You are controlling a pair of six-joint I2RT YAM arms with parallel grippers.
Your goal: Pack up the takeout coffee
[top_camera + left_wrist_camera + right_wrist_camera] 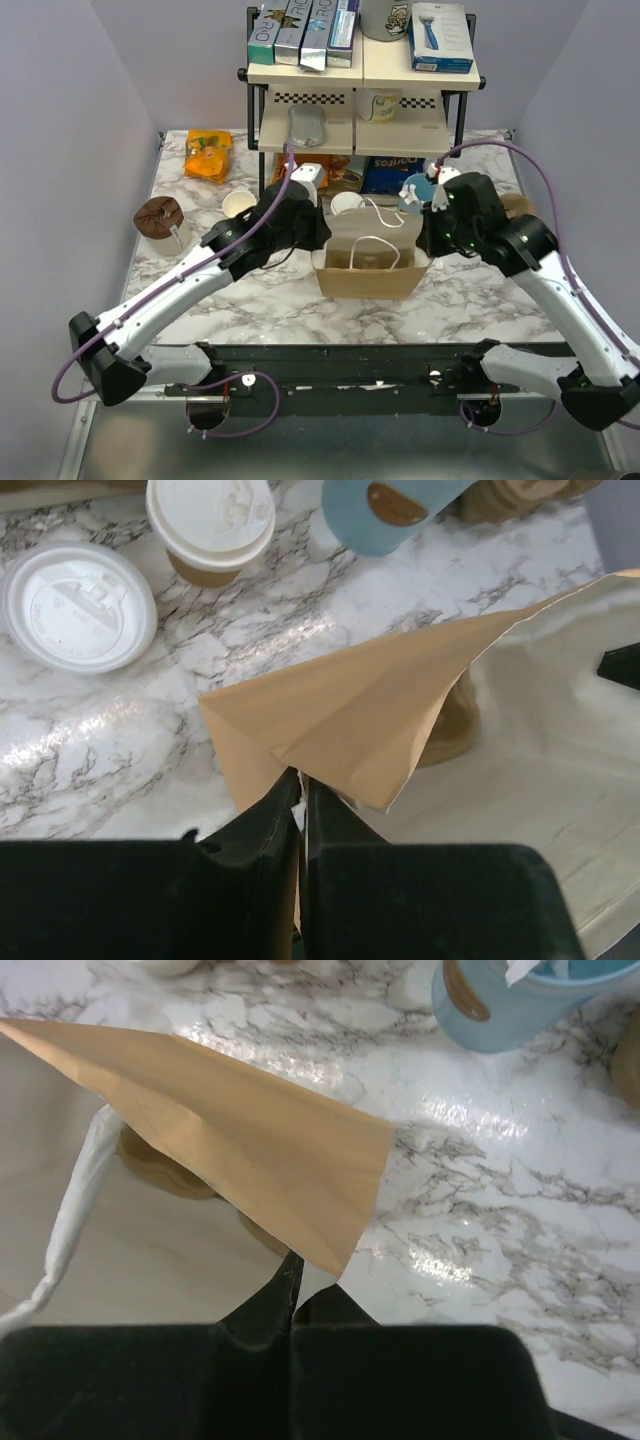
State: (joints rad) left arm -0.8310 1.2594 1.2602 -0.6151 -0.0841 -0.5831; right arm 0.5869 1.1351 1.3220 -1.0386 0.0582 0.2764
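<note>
- Surface (pixel 470 300): marble, filling the middle of the top view.
- Paper bag (pixel 368 272): brown, standing open at the centre of the surface, with its white handles up.
- Left gripper (pixel 302 790): pinched nearly flat on the bag's left rim fold.
- Right gripper (pixel 293 1278): pinched tight on the bag's right rim fold.
- Takeout coffee (pixel 210 525): tan cup with a white lid, upper left of the left wrist view. It stands upright on the surface, outside the bag.

Glossy marble-look table (pixel 90 750) catching the light. Matt, creased brown paper on the bag (pixel 360 715). Smooth white plastic lid (pixel 210 510) tops the tan paper coffee cup (pixel 203 574).
</note>
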